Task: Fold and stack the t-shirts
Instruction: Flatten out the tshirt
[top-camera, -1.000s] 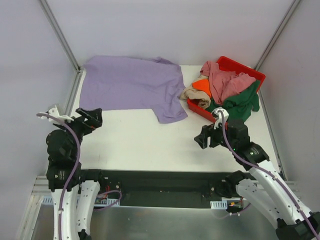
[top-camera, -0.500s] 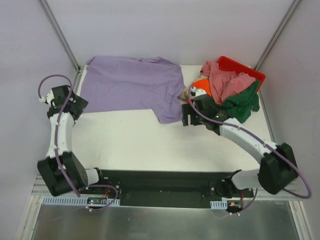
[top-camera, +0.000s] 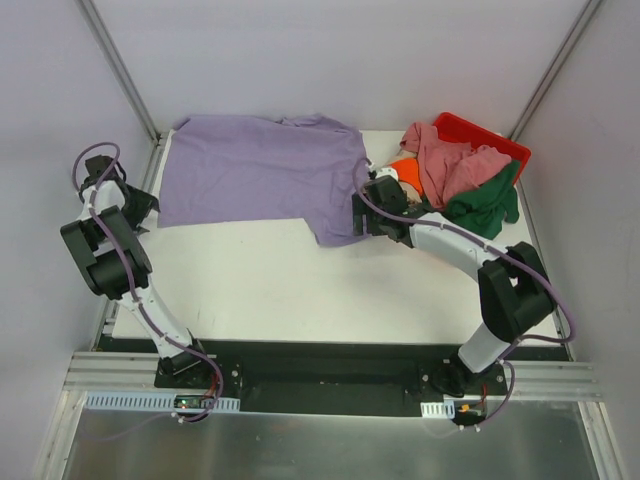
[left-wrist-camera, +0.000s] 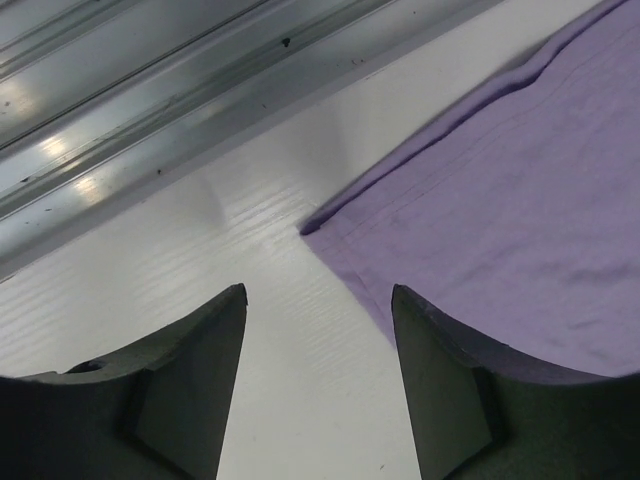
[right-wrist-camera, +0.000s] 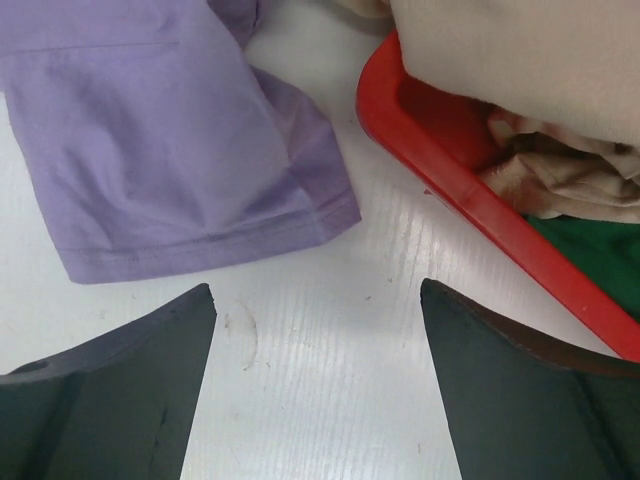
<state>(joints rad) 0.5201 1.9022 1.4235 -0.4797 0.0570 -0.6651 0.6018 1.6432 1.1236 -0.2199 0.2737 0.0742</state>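
Observation:
The lavender t-shirt lies spread flat at the back left of the white table. My left gripper is open and empty just off its near-left hem corner; the left wrist view shows that corner just ahead of the gripper. My right gripper is open and empty over bare table beside the shirt's right sleeve, between sleeve and bin. The pink, dark green and orange shirts lie heaped in the bin. The beige shirt hangs over its near rim.
The red plastic bin stands at the back right, its rim close to my right fingers. A metal rail runs along the table's left edge beside my left gripper. Frame posts rise at the back corners.
Both arms have reached out from near their bases. The left gripper moved to the shirt's left hem corner, the right gripper to the sleeve beside the bin.

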